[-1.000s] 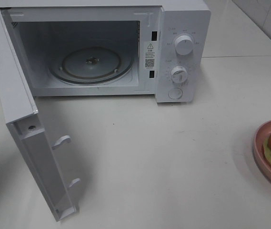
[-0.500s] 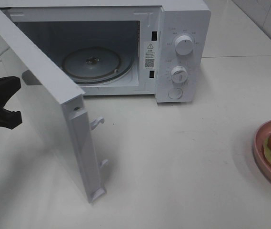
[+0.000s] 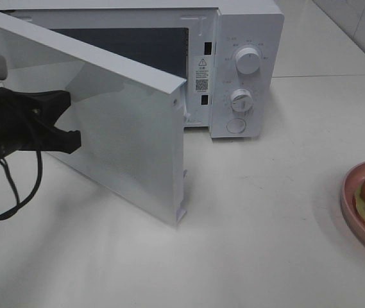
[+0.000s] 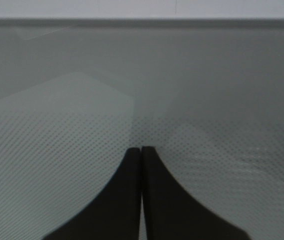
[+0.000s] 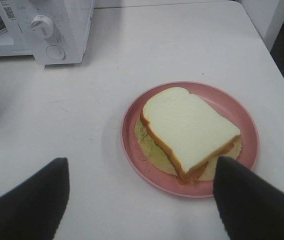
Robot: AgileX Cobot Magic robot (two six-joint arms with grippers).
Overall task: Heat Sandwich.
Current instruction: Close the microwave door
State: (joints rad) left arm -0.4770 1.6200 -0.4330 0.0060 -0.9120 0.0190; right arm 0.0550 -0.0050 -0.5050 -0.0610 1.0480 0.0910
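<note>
Sandwich (image 5: 189,131) sat far right on its plate (image 5: 137,120); my clenched left gripper (image 4: 142,150) should nudge the door (image 3: 124,128) softly; right gripper (image 5: 141,195) gaped, empty.

You see the sandwich (image 5: 189,130) lying on the pink plate (image 5: 137,165) on the white table (image 5: 181,45), between the right gripper's (image 5: 142,197) wide-spread black fingers (image 5: 27,205), with the microwave's (image 5: 47,30) knobs beyond.
</note>
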